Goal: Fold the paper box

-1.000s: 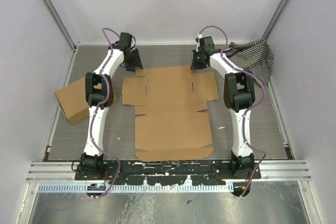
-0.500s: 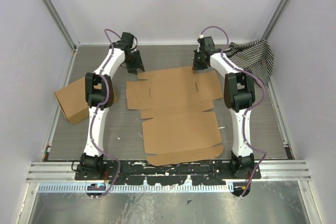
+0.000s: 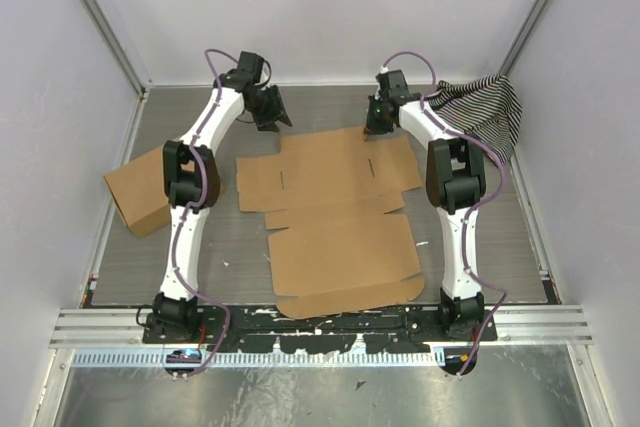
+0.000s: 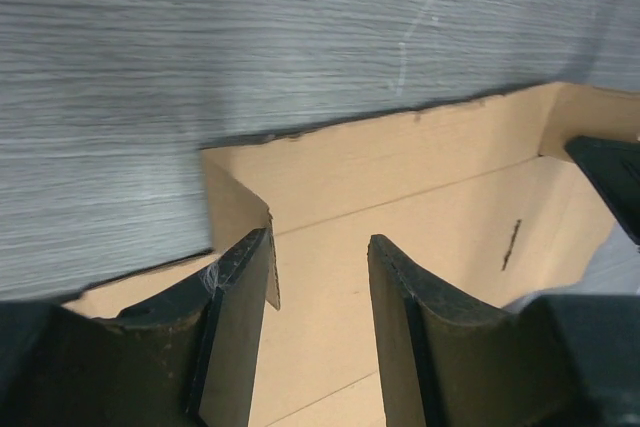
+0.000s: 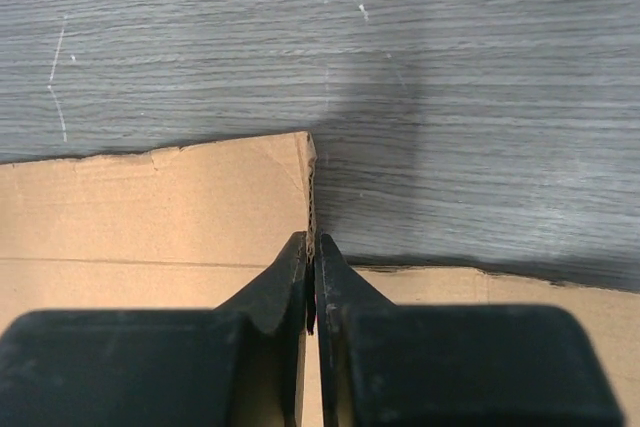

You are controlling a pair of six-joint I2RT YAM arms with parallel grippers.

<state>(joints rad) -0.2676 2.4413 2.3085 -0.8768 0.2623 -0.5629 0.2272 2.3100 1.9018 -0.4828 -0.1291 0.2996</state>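
The paper box lies flat and unfolded in the middle of the table, slightly rotated. My right gripper is at its far edge, shut on the raised edge of a far flap. In the right wrist view the fingers pinch the cardboard's corrugated edge. My left gripper hovers just beyond the sheet's far left corner. In the left wrist view it is open and empty above the cardboard, with a small upturned tab beside its left finger.
A squarer brown cardboard box sits at the left, beside the left arm. A black-and-white striped cloth lies at the far right by the wall. Walls close in the far, left and right sides.
The sheet has slid and turned to the right, its near end swinging right. My left gripper has lifted and moved away to the far right. My right gripper has stayed at the far flap.
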